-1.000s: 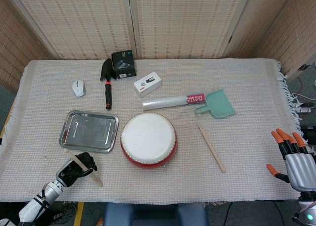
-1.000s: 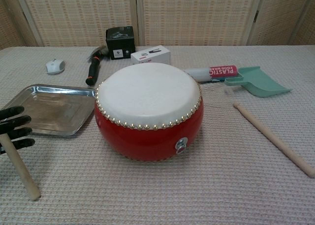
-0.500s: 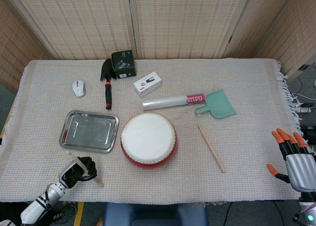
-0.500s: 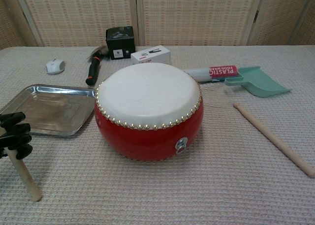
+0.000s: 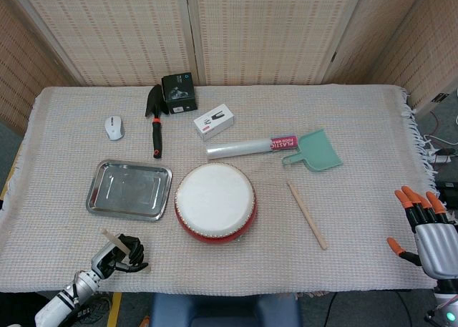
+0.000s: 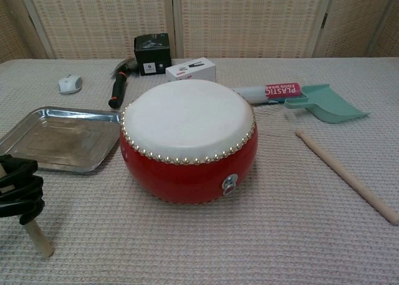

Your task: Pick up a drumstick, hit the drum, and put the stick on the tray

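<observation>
My left hand point(image 5: 117, 256) grips a wooden drumstick point(image 5: 113, 239) near the table's front left edge; in the chest view the left hand point(image 6: 20, 188) has its black fingers wrapped round the drumstick point(image 6: 36, 237), whose lower end touches the cloth. The red drum point(image 5: 215, 202) with a white skin stands at the table's centre, also large in the chest view as the drum point(image 6: 187, 141). The metal tray point(image 5: 129, 189) lies left of the drum, just beyond the left hand. A second drumstick point(image 5: 307, 215) lies right of the drum. My right hand point(image 5: 422, 230) hangs open off the table's right edge.
At the back lie a white mouse point(image 5: 114, 127), a black trowel with a red-tipped handle point(image 5: 155, 121), a black box point(image 5: 179, 92), a white box point(image 5: 215, 121), a roll of plastic wrap point(image 5: 250, 147) and a teal scoop point(image 5: 315, 152).
My left hand has drawn back toward the table's front edge with the drumstick, tilting it more upright. The right hand has stayed put.
</observation>
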Controlling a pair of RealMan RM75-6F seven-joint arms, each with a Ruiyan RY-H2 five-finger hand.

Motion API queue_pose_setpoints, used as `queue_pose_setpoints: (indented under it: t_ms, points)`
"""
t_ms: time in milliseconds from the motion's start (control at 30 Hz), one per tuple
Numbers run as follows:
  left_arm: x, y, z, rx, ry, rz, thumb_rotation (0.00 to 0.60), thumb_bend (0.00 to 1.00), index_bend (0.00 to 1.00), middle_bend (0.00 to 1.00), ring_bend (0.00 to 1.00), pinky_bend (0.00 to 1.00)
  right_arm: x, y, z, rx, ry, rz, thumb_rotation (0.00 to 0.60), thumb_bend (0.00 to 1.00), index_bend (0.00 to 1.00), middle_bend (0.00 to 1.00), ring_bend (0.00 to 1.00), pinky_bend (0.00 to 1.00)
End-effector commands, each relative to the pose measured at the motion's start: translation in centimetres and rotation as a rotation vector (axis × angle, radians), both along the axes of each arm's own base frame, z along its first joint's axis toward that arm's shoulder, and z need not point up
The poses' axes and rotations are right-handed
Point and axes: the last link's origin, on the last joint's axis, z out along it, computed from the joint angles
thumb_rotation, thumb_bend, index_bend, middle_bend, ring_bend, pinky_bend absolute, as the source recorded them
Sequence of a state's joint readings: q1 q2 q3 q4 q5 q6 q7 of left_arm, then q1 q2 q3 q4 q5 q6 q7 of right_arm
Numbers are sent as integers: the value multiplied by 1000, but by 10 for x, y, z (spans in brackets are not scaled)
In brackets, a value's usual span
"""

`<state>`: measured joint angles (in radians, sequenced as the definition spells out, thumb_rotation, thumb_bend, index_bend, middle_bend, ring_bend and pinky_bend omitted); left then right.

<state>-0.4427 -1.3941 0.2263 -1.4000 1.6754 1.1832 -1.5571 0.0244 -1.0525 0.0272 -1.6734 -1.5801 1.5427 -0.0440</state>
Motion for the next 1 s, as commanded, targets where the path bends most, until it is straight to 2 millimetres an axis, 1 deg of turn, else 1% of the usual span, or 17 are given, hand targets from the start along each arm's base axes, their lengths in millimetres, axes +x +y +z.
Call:
queue_pose_setpoints:
  t_ms: [33, 300, 500, 700, 867, 1000]
  points:
    - [2, -5, -5, 4, 25, -15, 600, 199, 841, 840, 752, 647, 0, 0, 0, -1, 0, 1, 600, 211, 1, 21, 0, 0]
    - [3, -11, -11, 12, 75, -52, 600, 200, 887, 870, 777, 659, 1, 0, 0, -1, 1, 2, 600, 211, 1, 21, 0, 0]
    - [2, -17, -22, 42, 145, -84, 600, 200, 928, 906, 812, 695, 2, -1, 0, -4, 2, 8, 600, 211, 1, 21, 0, 0]
    - [3, -21, -30, 67, 187, -93, 600, 218, 988, 964, 869, 766, 3, 0, 1, -5, 1, 11, 600, 211, 1, 21, 0, 0]
    - [3, -24, -36, 76, 206, -98, 600, 233, 1000, 998, 906, 822, 2, 1, 2, -10, 2, 11, 600, 211, 1, 21, 0, 0]
    - [4, -24, -38, 86, 201, -84, 600, 296, 1000, 1000, 933, 855, 3, 0, 2, -11, 2, 13, 600, 211, 1, 21, 0, 0]
